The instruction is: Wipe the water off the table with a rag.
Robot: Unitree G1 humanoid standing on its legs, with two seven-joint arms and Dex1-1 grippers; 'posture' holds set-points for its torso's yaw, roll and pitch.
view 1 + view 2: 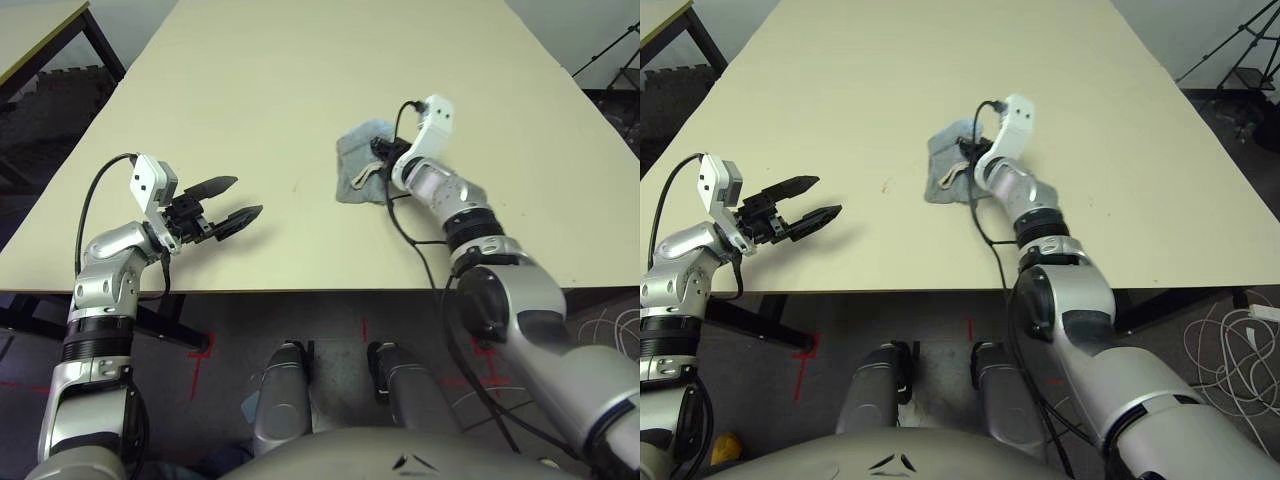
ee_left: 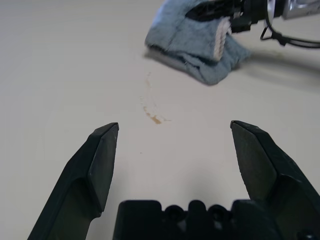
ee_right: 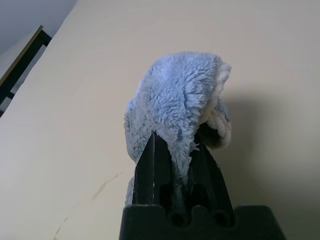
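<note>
The light blue-grey rag [image 1: 358,168] lies bunched on the cream table [image 1: 280,70], right of centre. My right gripper [image 3: 175,145] is shut on a fold of the rag [image 3: 180,100], pinching it between both fingers. A thin amber smear of water [image 2: 152,114] marks the table just to the left of the rag and also appears as a faint speck [image 1: 294,184]. My left gripper [image 1: 240,200] hovers open near the table's front left edge. It points toward the smear, and nothing is between its fingers [image 2: 100,160].
A second table [image 1: 35,30] with dark legs stands at the far left. A tripod [image 1: 1240,50] stands beyond the right edge, and cables [image 1: 1240,320] lie on the floor. The table's front edge [image 1: 300,291] runs just beneath both forearms.
</note>
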